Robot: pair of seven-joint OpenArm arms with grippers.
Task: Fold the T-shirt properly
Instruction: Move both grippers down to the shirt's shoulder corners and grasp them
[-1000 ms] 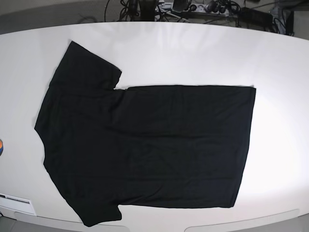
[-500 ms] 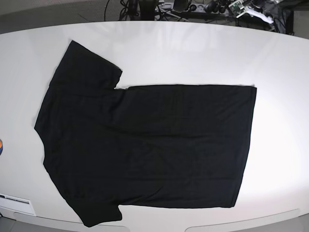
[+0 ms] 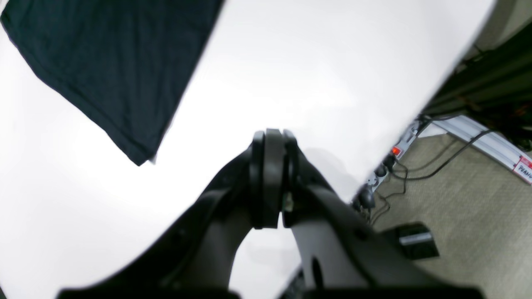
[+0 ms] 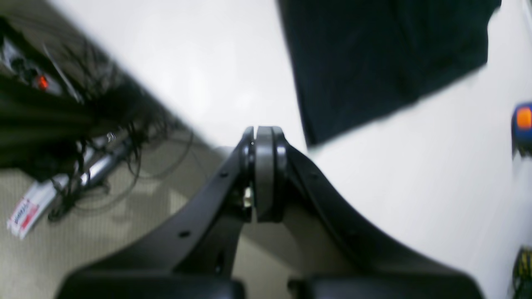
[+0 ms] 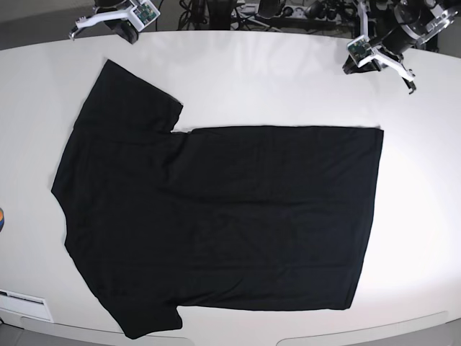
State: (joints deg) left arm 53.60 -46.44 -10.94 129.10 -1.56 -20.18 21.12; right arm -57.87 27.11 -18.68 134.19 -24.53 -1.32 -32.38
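The black T-shirt (image 5: 216,216) lies spread flat on the white table (image 5: 288,79), plain side up, sleeves at the left and hem at the right. No print shows. My left gripper (image 3: 268,139) is shut and empty above bare table, behind the shirt's back hem corner (image 3: 124,91). Its arm shows at the back right of the base view (image 5: 382,50). My right gripper (image 4: 264,135) is shut and empty near the table's far edge, beside a sleeve (image 4: 382,62). Its arm shows at the back left (image 5: 115,16).
A small orange and blue object (image 5: 1,218) sits at the table's left edge and also shows in the right wrist view (image 4: 523,120). A white label strip (image 5: 25,303) lies at the front left. Cables and a power strip (image 3: 395,151) lie on the floor behind the table.
Both arms have come into the base view over the table's back corners, the back-right one first. The T-shirt has not moved.
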